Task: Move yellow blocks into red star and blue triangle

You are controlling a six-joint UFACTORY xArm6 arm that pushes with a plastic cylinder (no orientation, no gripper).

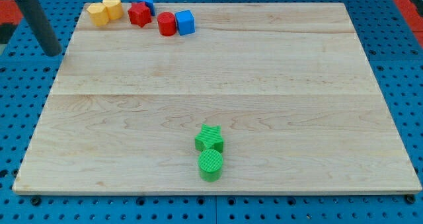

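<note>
Tip: my tip (54, 53) is at the upper left of the frame, just off the board's left edge, over the blue pegboard; it touches no block. The rod has no jaws, so nothing opens, closes or grips.
Yellow blocks: two, side by side at the board's upper left corner. The yellow hexagon (98, 14) sits left; the yellow heart (114, 8) touches its right side.
Red star (139, 14): just right of the heart, a narrow gap between.
Blue triangle (147, 2): behind the star, against the top edge, touching or nearly so.
Red cylinder (166, 24): right of the star, lower.
Blue cube (186, 22): touching the cylinder's right side.
Green star (209, 138): lower centre.
Green cylinder (211, 164): directly below the green star, touching it.
Board (277, 85): pale wood.
</note>
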